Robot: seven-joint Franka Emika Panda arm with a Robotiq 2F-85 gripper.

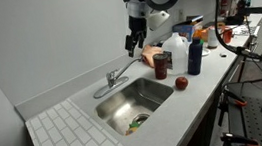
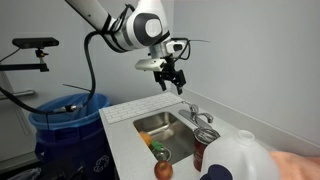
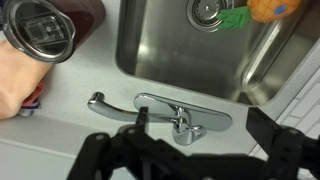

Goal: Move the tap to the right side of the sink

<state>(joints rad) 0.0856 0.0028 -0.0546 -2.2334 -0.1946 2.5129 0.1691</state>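
The chrome tap (image 3: 178, 118) stands on the white counter at the rim of the steel sink (image 3: 170, 55). Its slim spout (image 3: 100, 102) lies along the counter beside the basin, not over it. My gripper (image 3: 200, 124) is open and empty, its dark fingers on either side of the tap's base in the wrist view. In both exterior views the gripper (image 1: 132, 43) (image 2: 173, 80) hovers high above the tap (image 1: 112, 81) (image 2: 198, 115), not touching it. The sink (image 1: 159, 98) (image 2: 150, 122) holds a green and orange item (image 1: 135, 124) near its drain.
A red apple (image 1: 181, 82), a blue bottle (image 1: 194, 55), a white jug (image 1: 175, 47) and a red tumbler (image 1: 160, 65) stand on the counter beside the sink. A white tiled area (image 1: 74, 140) lies on its other side. A blue bin (image 2: 65, 115) stands beyond the counter.
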